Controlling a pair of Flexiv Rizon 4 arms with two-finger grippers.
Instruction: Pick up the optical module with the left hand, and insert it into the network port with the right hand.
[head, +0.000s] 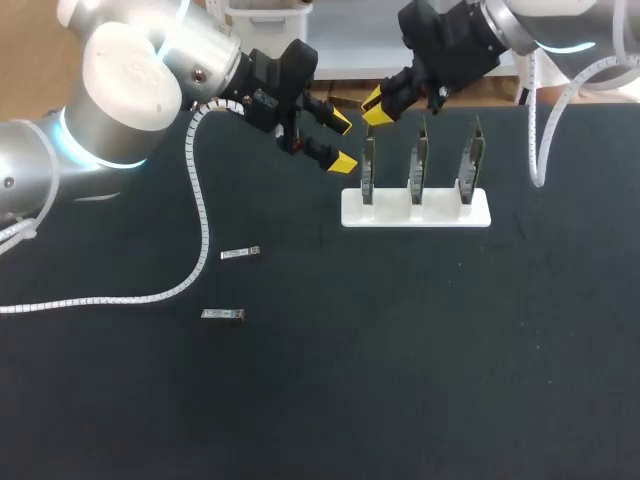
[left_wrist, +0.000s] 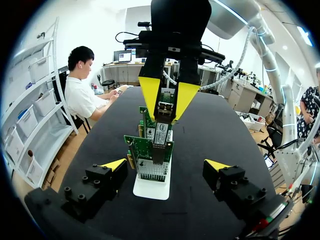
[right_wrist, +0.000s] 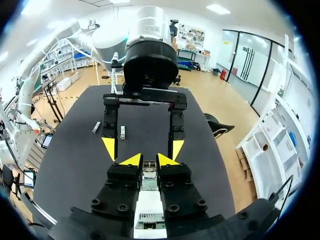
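1. Nearest, two spare modules (head: 223, 315) lie on the table (head: 400, 380).
2. Beyond, a white stand (head: 415, 210) holds three cards upright.
3. The left gripper (head: 343, 142) hangs spread and empty beside the end card (left_wrist: 150, 150).
4. The right gripper (left_wrist: 167, 100) pinches the optical module (left_wrist: 164, 107) atop that card. Insertion seems in hand; next, align it with the port and press straight in.

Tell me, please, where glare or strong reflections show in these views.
Head view: glare whitens the left arm's shell, while the table is matte. Left wrist view: the optical module in the right gripper is evenly lit. Right wrist view: a bright sheen lies on the left arm's shell.
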